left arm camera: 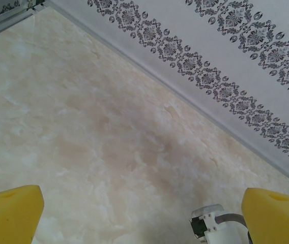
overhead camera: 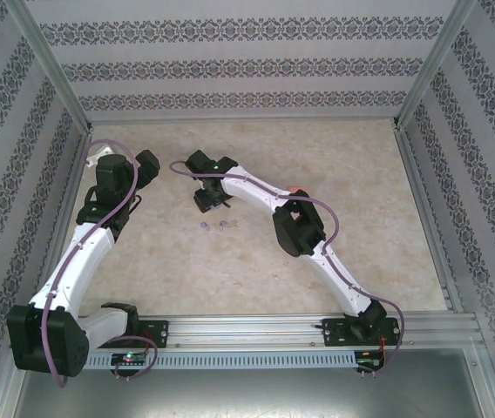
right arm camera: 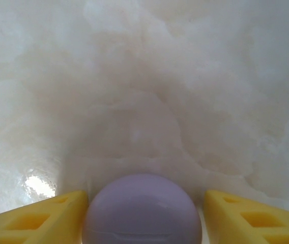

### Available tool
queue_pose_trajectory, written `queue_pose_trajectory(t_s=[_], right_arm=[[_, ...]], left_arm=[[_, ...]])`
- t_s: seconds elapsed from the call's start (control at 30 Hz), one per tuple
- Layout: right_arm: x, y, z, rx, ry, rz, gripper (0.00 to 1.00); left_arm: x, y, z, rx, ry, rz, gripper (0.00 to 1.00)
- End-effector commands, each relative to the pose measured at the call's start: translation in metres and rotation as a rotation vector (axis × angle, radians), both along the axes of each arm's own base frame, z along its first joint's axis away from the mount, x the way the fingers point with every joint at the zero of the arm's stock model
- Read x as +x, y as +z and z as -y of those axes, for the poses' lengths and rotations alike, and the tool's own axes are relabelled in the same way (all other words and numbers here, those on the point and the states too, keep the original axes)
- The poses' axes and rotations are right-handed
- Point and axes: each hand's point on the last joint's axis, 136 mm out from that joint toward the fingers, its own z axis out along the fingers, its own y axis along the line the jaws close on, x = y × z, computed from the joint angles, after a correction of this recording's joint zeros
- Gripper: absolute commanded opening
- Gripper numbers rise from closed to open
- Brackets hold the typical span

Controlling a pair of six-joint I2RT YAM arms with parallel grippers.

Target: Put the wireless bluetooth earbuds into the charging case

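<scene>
Centrally, two purple earbuds (overhead camera: 206,226) lie loose and side by side on the marble-look table (overhead camera: 256,270), just on the arm-base side of the right gripper (right arm camera: 145,195). There is a pale speck next to them, but it is too small to tell what it is.

The purple case (right arm camera: 142,219), a smooth dome w/ a faint seam low on its face, sits between the yellow fingers (right arm camera: 37,218) in the right wrist view. Both fingers are just beside its flanks, and the claw is closing to grasp it. The lid looks closed.

At the table's left side, the left gripper (left arm camera: 143,203) hangs released w/ its foam tips wide apart and nothing between them, well apart from the buds.

Step in hand, by this reading, is securing the case. Doing it well probably means:
- keeping the squeeze light and centred, since a round shell can squirt out;
- keeping the fingers off the seam so the lid can swing;
- keeping the case level and parked near the buds.

The buds are tiny vs. the foam pads, so each likely needs a slow, square pinch, one at a time.
</scene>
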Motion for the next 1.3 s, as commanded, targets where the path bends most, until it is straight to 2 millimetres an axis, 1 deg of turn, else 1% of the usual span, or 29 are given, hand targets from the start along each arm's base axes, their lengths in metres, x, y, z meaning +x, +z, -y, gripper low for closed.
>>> queue_pose_trajectory(t_s=[0.0, 0.1, 0.17, 0.27, 0.37, 0.5, 0.53, 0.6, 0.73, 0.83, 0.93, 1.0, 1.13, 1.23, 1.27], right_arm=[[-0.003, -0.015, 0.008, -0.048, -0.016, -0.023, 0.56], [-0.006, -0.013, 0.007, -0.042, -0.018, -0.033, 0.48], [-0.008, -0.008, 0.006, -0.029, -0.025, -0.038, 0.42], [-0.009, 0.005, 0.008, -0.007, -0.048, -0.038, 0.38], [-0.007, 0.025, 0.012, 0.044, -0.096, -0.034, 0.35], [0.000, 0.057, 0.029, 0.142, -0.198, -0.031, 0.34], [0.002, 0.062, 0.033, 0.163, -0.222, -0.033, 0.33], [0.005, 0.078, 0.048, 0.209, -0.286, -0.025, 0.33], [0.006, 0.098, 0.078, 0.292, -0.401, -0.014, 0.33], [0.005, 0.113, 0.102, 0.353, -0.494, 0.001, 0.33], [0.001, 0.121, 0.126, 0.408, -0.594, 0.009, 0.33], [-0.003, 0.124, 0.142, 0.451, -0.669, 0.007, 0.33], [-0.012, 0.125, 0.165, 0.537, -0.800, -0.002, 0.32], [-0.018, 0.123, 0.178, 0.590, -0.875, -0.007, 0.32], [-0.020, 0.122, 0.181, 0.605, -0.894, -0.010, 0.32]], left_arm=[[-0.004, 0.001, -0.004, -0.013, 0.007, 0.000, 0.99], [-0.004, 0.000, -0.003, -0.012, 0.003, -0.003, 0.99], [-0.003, -0.001, -0.001, -0.015, -0.007, -0.004, 0.99], [0.000, -0.001, 0.004, -0.030, -0.034, 0.002, 0.99], [0.003, -0.002, 0.012, -0.060, -0.071, 0.015, 1.00], [0.005, -0.006, 0.024, -0.115, -0.123, 0.037, 1.00], [0.006, -0.006, 0.028, -0.124, -0.141, 0.049, 1.00], [0.006, -0.010, 0.033, -0.148, -0.161, 0.059, 1.00], [0.009, -0.014, 0.049, -0.198, -0.234, 0.088, 1.00], [0.014, -0.017, 0.070, -0.236, -0.327, 0.115, 1.00], [0.021, -0.020, 0.097, -0.267, -0.436, 0.130, 1.00], [0.024, -0.022, 0.121, -0.288, -0.535, 0.140, 1.00], [0.028, -0.029, 0.170, -0.316, -0.718, 0.145, 1.00], [0.026, -0.038, 0.203, -0.315, -0.814, 0.129, 1.00], [0.024, -0.042, 0.211, -0.311, -0.833, 0.125, 1.00]])
